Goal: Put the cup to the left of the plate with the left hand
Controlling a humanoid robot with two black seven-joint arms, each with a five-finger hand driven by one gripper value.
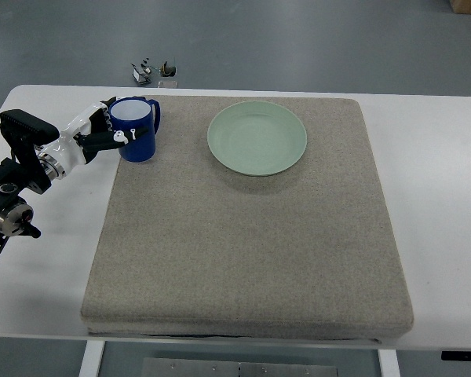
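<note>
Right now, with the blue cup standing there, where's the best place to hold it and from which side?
Around the body, from the left. The cup stands upright with its handle pointing right toward the plate, so its left wall is free; the left hand already wraps it there.

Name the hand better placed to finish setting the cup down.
Left. The left hand already grips the blue ceramic cup on the grey mat, left of the pale green plate. No right arm shows.
</note>
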